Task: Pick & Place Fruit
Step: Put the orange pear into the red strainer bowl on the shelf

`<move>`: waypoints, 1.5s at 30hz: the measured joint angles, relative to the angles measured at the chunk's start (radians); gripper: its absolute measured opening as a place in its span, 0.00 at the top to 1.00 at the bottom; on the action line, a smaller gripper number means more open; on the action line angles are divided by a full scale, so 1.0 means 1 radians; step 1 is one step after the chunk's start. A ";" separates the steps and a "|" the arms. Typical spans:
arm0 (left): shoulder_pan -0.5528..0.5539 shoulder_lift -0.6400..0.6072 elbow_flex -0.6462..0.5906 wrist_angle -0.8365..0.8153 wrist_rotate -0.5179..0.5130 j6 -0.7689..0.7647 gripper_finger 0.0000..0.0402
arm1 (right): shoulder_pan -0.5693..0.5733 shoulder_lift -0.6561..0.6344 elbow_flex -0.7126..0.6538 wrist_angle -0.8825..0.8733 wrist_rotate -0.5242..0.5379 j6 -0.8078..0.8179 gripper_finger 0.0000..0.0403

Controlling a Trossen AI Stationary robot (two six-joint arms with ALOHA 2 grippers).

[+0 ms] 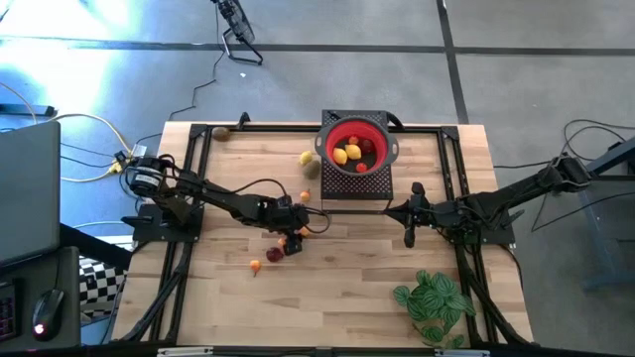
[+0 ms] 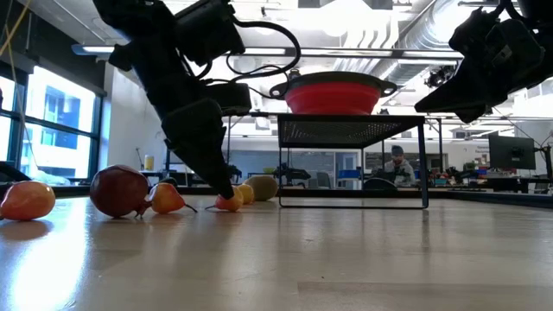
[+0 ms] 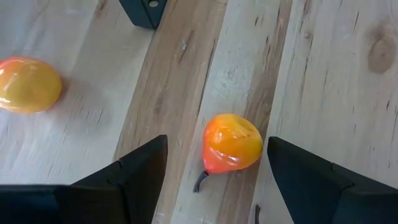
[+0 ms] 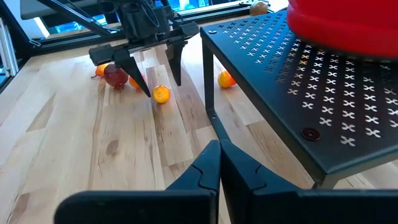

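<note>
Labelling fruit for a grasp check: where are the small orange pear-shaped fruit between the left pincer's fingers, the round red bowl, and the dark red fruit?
Small orange pear-shaped fruit (image 3: 232,143), left wrist view, body centre.
Round red bowl (image 1: 382,143), high view, right rim.
Dark red fruit (image 2: 118,190), low view, front face.

Beyond our wooden table (image 1: 397,297) we see a grey floor (image 1: 516,79), tall windows (image 2: 52,130), ceiling ducts (image 2: 449,26), and a seated person (image 2: 397,160) among desks.

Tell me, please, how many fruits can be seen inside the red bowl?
5 in the red bowl: a yellow fruit toward the left arm's side, a second yellow fruit beside it, a red fruit toward the right arm's side, another red fruit below, a small orange-red fruit above the yellow ones. More may be hidden underneath.
</note>
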 joint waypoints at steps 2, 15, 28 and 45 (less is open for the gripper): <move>0.000 0.000 0.000 0.000 0.000 0.000 0.32 | 0.000 0.000 0.000 0.000 0.000 0.000 1.00; 0.000 0.000 0.000 0.017 -0.007 0.000 0.32 | 0.000 0.000 0.000 0.000 0.000 0.000 1.00; 0.000 0.053 0.001 0.042 0.006 0.001 0.32 | 0.000 0.000 0.000 -0.005 0.000 0.000 1.00; 0.000 0.054 0.001 0.043 0.005 0.000 0.34 | 0.000 0.000 0.000 -0.007 0.000 0.000 1.00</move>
